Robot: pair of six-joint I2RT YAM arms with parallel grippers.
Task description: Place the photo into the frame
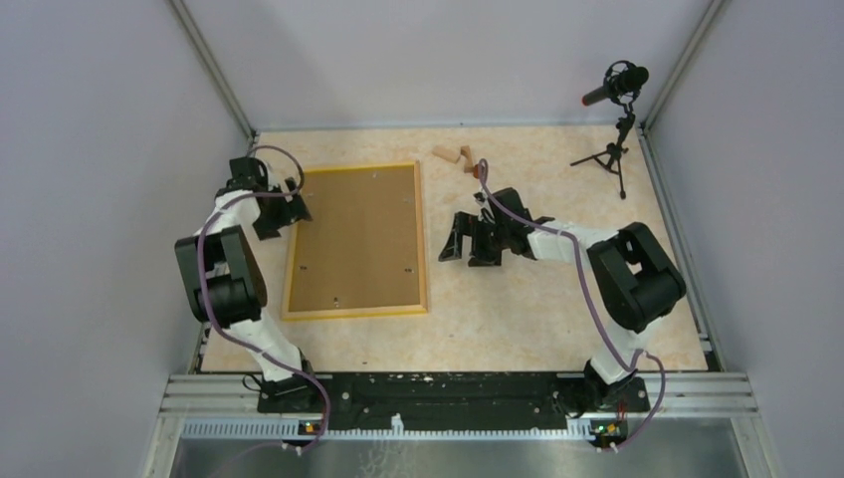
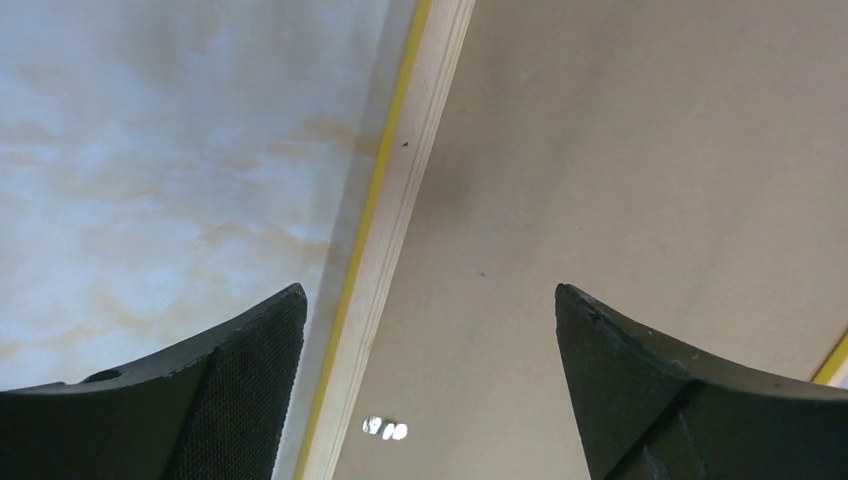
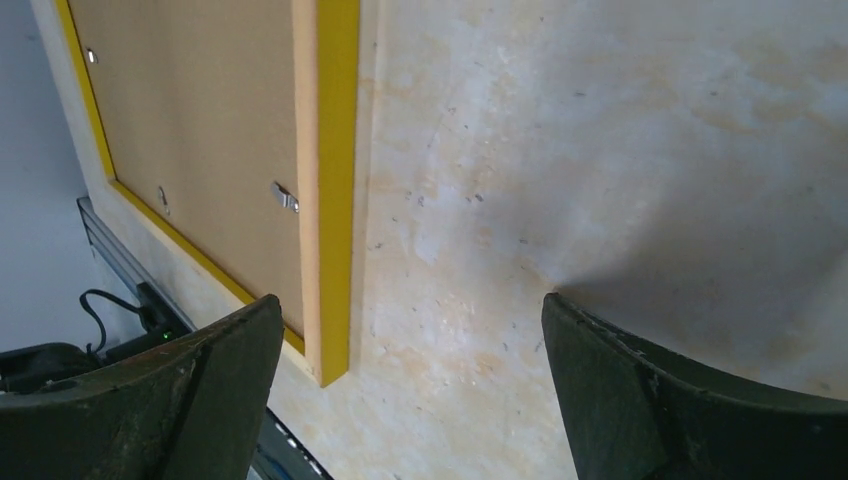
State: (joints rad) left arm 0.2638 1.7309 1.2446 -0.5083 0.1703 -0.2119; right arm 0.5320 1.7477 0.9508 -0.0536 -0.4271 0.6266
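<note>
The yellow-orange frame lies flat on the table, left of centre, with a plain brown board filling it. The photo is not visible in any view. My left gripper is open over the frame's left rail, near its far corner; in the left wrist view that rail runs up between my open fingers, with the brown board to the right. My right gripper is open and empty over bare table just right of the frame. The right wrist view shows the frame's right rail and near corner.
A small metal tab sits on the board by the right rail, and another tab by the left rail. Small wooden pieces lie at the far centre. A microphone on a tripod stands at the far right. Walls enclose the table.
</note>
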